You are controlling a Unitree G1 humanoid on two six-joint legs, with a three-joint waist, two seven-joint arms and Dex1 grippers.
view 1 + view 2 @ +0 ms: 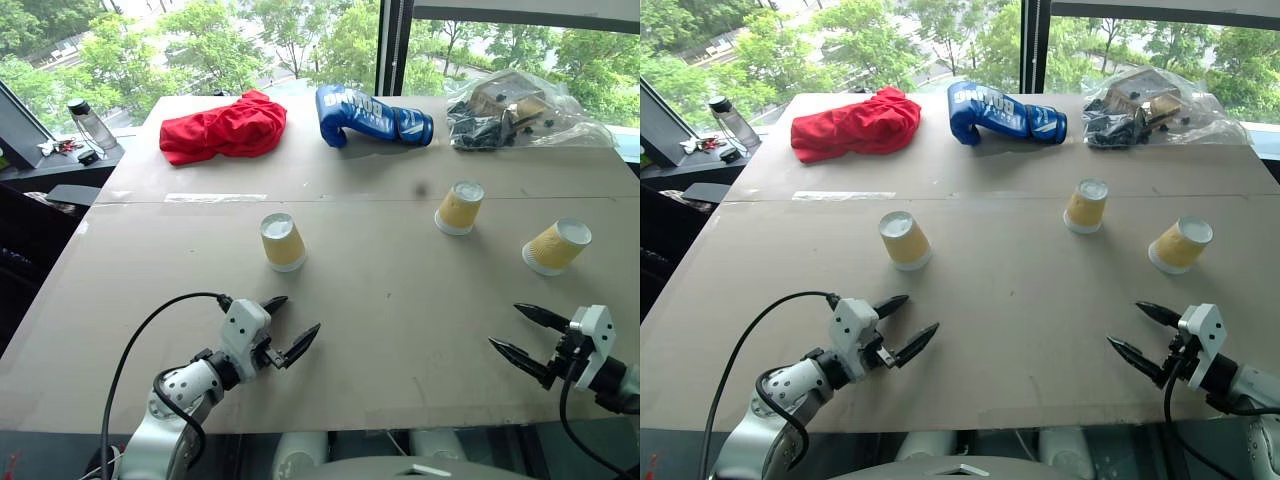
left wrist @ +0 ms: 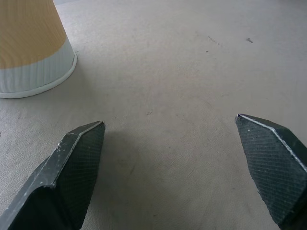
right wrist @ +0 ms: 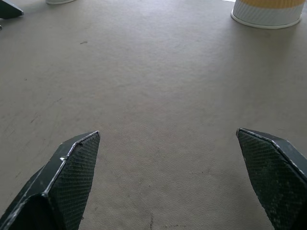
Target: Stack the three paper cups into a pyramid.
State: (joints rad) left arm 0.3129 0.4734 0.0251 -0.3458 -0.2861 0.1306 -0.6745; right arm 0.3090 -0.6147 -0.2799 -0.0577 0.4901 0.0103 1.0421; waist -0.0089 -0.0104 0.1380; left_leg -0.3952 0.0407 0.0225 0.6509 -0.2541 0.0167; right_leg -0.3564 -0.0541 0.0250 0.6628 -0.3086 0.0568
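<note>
From the head views we saw three small tapered paper cups with yellow-tan ribbed sides standing upside down and well apart on the flat brown cardboard-covered table (image 1: 380, 330): the left cup (image 1: 282, 242), the middle cup (image 1: 460, 208) and the right cup (image 1: 556, 246), none stacked. At the far edge lay a crumpled red cloth (image 1: 222, 128), a blue boxing glove (image 1: 372, 116) and a clear plastic bag of dark parts (image 1: 520, 110); a clear bottle (image 1: 92, 124) stood on a side surface to the left. The left gripper (image 1: 291, 328) hovered near the front edge, just short of the left cup, black fingers spread and empty. The right gripper (image 1: 528, 338) hovered in front of the right cup, also spread and holding nothing. In the left wrist view, we noted both fingertips (image 2: 76, 167) wide apart over bare table, the left cup beyond one tip, untouched. In the right wrist view, the fingertips (image 3: 72, 172) stood equally wide, with a cup's white rim well ahead.
</note>
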